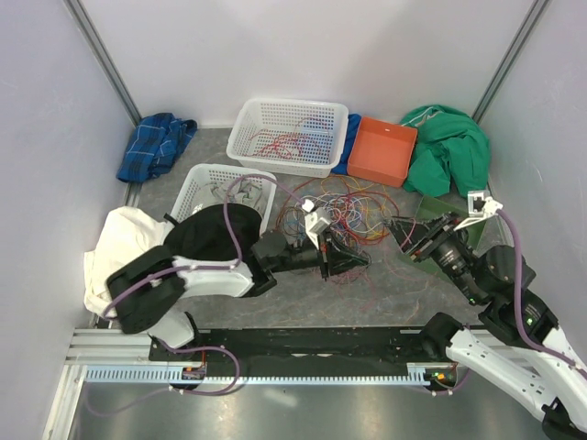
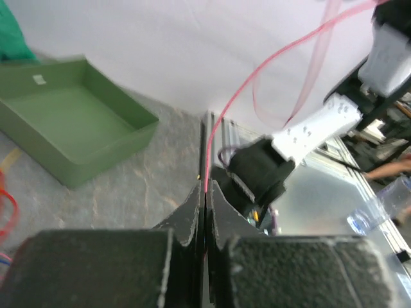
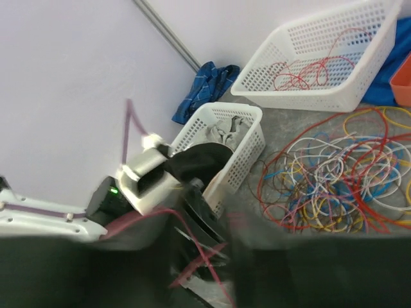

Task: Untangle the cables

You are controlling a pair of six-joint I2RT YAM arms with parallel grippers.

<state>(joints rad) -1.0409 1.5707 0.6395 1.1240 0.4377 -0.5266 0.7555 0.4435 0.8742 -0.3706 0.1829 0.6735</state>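
Note:
The cables [image 1: 347,207] lie in a loose multicoloured tangle on the grey mat, in front of the baskets; in the right wrist view the tangle [image 3: 334,186] is at the right. My left gripper [image 2: 205,192] is shut on one thin red cable [image 2: 257,72], which rises from the jaws toward the upper right. In the top view the left gripper [image 1: 348,258] sits just below the tangle. Close to its right, my right gripper [image 1: 406,234] faces it. The right gripper [image 3: 205,256] is motion-blurred, its fingers apart, and the red strand [image 3: 192,237] runs loose through the gap.
A white basket [image 1: 275,163] at the back holds red cables. A second white basket [image 1: 194,186] holds cloth. An orange bin [image 1: 381,151], a green tray [image 2: 70,128], green cloth [image 1: 454,147], blue cloth [image 1: 154,144] and white cloth [image 1: 117,246] ring the mat.

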